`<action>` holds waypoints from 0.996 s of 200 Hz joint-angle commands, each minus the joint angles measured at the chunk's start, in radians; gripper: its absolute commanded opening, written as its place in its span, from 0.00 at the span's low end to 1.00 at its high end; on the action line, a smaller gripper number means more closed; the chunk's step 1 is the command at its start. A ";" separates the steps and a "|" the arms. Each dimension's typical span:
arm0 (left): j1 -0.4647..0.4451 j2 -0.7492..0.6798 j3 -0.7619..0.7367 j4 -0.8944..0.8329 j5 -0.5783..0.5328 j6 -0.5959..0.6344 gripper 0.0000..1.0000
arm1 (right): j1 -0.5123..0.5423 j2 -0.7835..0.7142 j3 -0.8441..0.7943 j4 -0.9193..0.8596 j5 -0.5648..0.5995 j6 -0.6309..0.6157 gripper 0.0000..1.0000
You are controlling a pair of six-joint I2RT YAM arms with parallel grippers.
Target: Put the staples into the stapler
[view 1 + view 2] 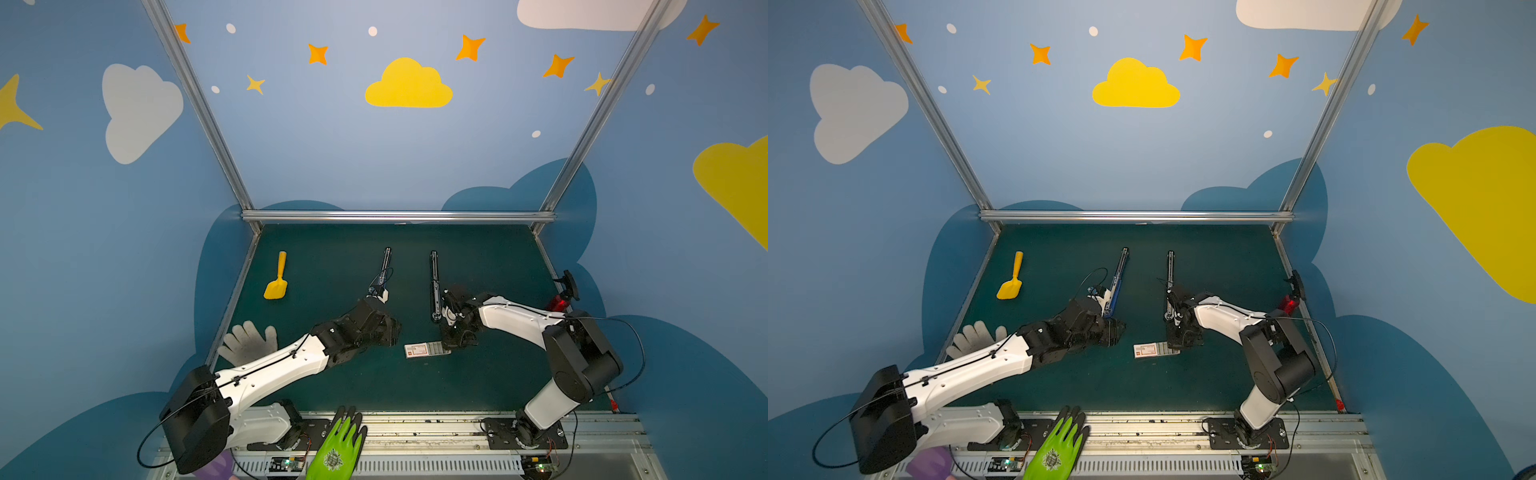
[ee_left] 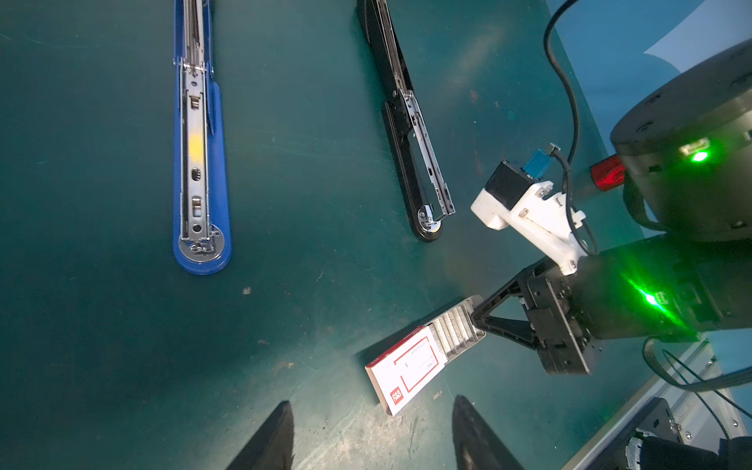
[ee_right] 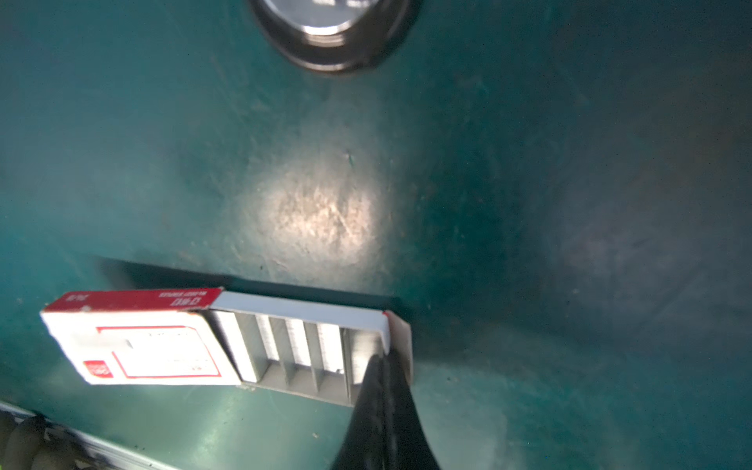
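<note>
One staple box point(image 1: 419, 350) lies crosswise, open end toward the right pincer point(image 3: 380, 361).

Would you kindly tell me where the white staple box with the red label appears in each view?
Top view: staple box just left of the right gripper.
Top view: same spot.
Left wrist: beyond the open left gripper.
Right wrist: by the gripper's tips.
Shared landmark: the right gripper at its open end.
</note>
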 commanded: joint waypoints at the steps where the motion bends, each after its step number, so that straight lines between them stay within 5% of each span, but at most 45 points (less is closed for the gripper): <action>1: 0.006 -0.022 -0.011 0.005 -0.005 -0.011 0.62 | 0.005 -0.046 0.009 -0.049 0.016 0.005 0.00; 57: 0.037 -0.046 -0.026 0.026 0.033 -0.038 0.62 | -0.008 -0.131 0.035 -0.080 -0.020 0.005 0.00; 88: 0.112 -0.074 -0.043 0.073 0.175 -0.085 0.60 | -0.027 -0.189 0.052 -0.061 -0.121 -0.013 0.00; 150: 0.361 -0.101 -0.093 0.372 0.683 -0.274 0.49 | -0.074 -0.278 0.112 0.132 -0.583 -0.009 0.00; 199: 0.406 -0.051 -0.108 0.721 0.912 -0.453 0.49 | -0.088 -0.279 0.094 0.451 -0.887 0.146 0.00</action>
